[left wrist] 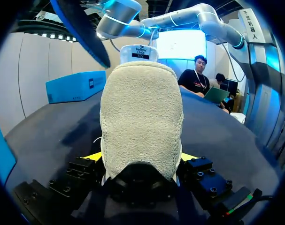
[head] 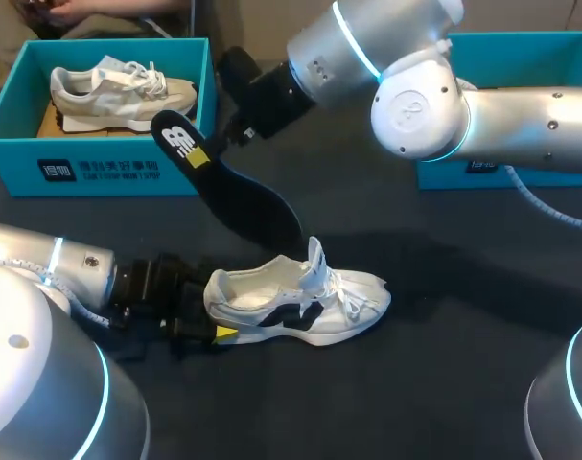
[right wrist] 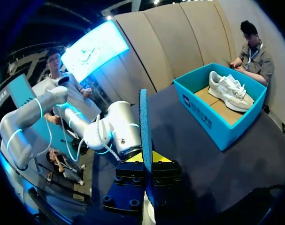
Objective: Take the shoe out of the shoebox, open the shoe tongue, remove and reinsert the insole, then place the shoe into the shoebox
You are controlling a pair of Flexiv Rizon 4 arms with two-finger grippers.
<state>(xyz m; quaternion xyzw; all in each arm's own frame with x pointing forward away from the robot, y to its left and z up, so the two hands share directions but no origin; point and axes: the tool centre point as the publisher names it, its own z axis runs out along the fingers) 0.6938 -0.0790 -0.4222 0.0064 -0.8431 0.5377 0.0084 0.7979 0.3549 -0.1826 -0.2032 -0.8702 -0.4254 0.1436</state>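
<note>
A white shoe with black side marks lies on the dark table, toe pointing right and tongue raised. My left gripper is shut on its heel. In the left wrist view the fuzzy heel fills the gap between the yellow tips of this gripper. My right arm reaches past the middle, and its gripper is shut on one end of a black insole that hangs slanted above the table behind the shoe. In the right wrist view the insole stands edge-on in the right gripper.
A teal shoebox stands at the back left with a second pale shoe inside; both the shoebox and its shoe show in the right wrist view. Another teal box sits at the back right, partly behind my right arm.
</note>
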